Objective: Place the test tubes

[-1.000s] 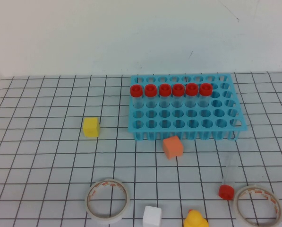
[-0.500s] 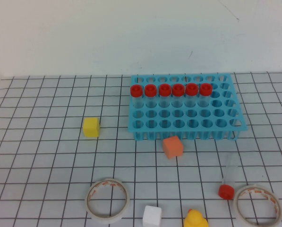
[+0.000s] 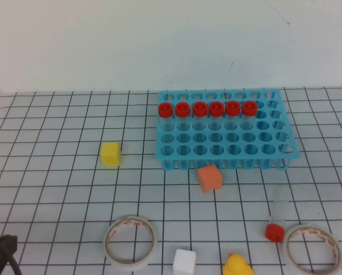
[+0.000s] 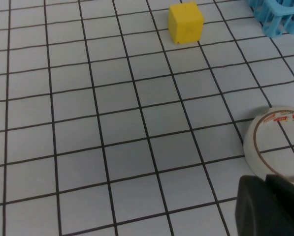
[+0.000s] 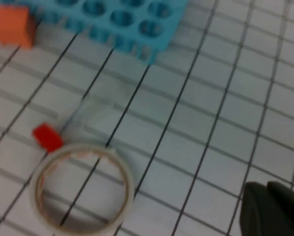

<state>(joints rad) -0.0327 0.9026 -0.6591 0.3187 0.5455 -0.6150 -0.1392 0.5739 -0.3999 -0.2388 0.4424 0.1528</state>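
the loose test tube (image 3: 278, 212) lay flat off the front right corner of the blue rack (image 3: 274, 150), apart from the left gripper (image 4: 268, 196) and right gripper (image 5: 270, 201), both closed, empty, well short of that rack.

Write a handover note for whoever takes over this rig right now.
Left claw: shut, empty, above the near-left table by a white tape roll.
Right claw: shut, empty, above the near-right table.
Done: six red-capped clear test tubes stand in one row of the blue plastic rack.
Left: a seventh red-capped tube lies flat beside the right-hand tape roll; rack it.
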